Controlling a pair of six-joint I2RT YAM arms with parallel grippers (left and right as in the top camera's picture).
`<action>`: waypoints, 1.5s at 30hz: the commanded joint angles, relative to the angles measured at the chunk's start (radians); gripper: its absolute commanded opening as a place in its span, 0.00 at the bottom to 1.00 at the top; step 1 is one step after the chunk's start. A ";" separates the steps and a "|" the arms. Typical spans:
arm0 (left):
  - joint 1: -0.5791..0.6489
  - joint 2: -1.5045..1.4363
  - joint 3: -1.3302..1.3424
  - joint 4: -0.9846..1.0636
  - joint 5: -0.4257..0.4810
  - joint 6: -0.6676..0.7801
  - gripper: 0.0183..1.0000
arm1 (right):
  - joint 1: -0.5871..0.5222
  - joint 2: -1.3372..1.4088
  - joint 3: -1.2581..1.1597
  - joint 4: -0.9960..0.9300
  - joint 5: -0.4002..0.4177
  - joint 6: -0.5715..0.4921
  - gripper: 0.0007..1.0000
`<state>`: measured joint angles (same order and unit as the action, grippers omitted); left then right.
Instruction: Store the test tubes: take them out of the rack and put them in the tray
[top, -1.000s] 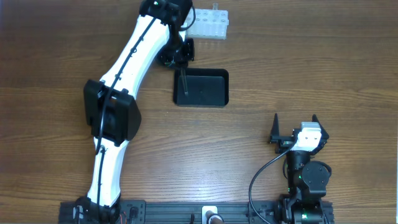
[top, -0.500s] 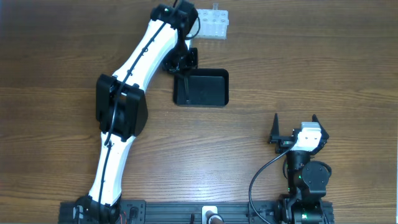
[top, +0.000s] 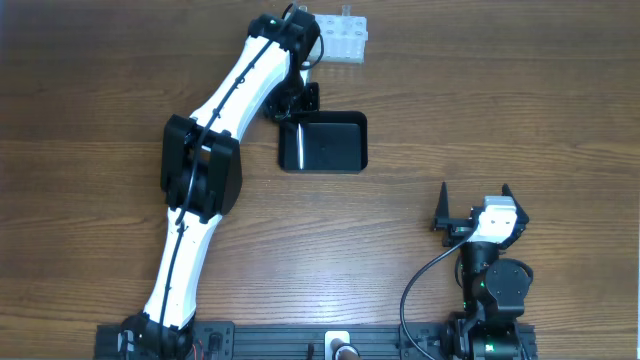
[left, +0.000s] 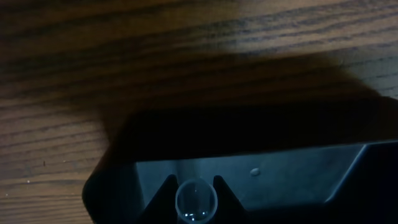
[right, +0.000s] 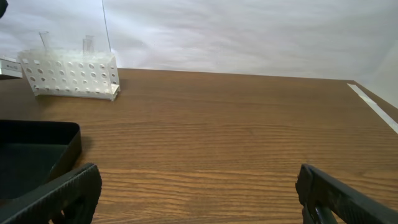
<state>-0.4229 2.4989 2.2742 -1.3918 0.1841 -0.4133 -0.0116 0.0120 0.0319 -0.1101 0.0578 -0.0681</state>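
While the left pincer (left: 196, 188) stands at the left wall of the black tray (top: 335, 145), its fingers are closed on a clear test tube (left: 196, 202), which shows end-on between them. In the top view the tube runs along the inside of that wall, slanting down into the tray. Whether its far end touches the floor cannot be told.

Handling: the tube is judged light, stiff, smooth and brittle. Take hold near one end with moderate force. Too hard a squeeze risks cracking it, and too weak a one lets it slide.

Edges: the raised tray wall lies just beside the tube, so any sideways move toward it risks a knock. The tray floor to the right of the tube is bare and offers room to lay the tube flat.

The white rack (top: 340, 40) stands near the tray's far edge, apart from it. Two tubes (right: 87, 45) stand upright in it, so a retreat is best kept low and away from them.

The right pincer (top: 475, 192) rests well apart over the worktop (top: 560, 120), spread wide and holding nothing.
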 joint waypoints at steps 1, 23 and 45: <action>-0.001 0.033 0.003 0.015 0.009 -0.014 0.04 | 0.000 -0.007 -0.009 0.002 -0.009 -0.004 0.99; -0.064 -0.214 0.004 0.155 -0.081 -0.014 0.39 | 0.000 -0.007 -0.009 0.002 -0.009 -0.004 0.99; 0.011 -0.100 0.004 0.745 -0.381 0.096 0.85 | 0.000 -0.007 -0.009 0.002 -0.009 -0.004 0.99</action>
<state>-0.4110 2.3333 2.2772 -0.7040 -0.1696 -0.3954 -0.0116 0.0120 0.0319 -0.1101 0.0578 -0.0685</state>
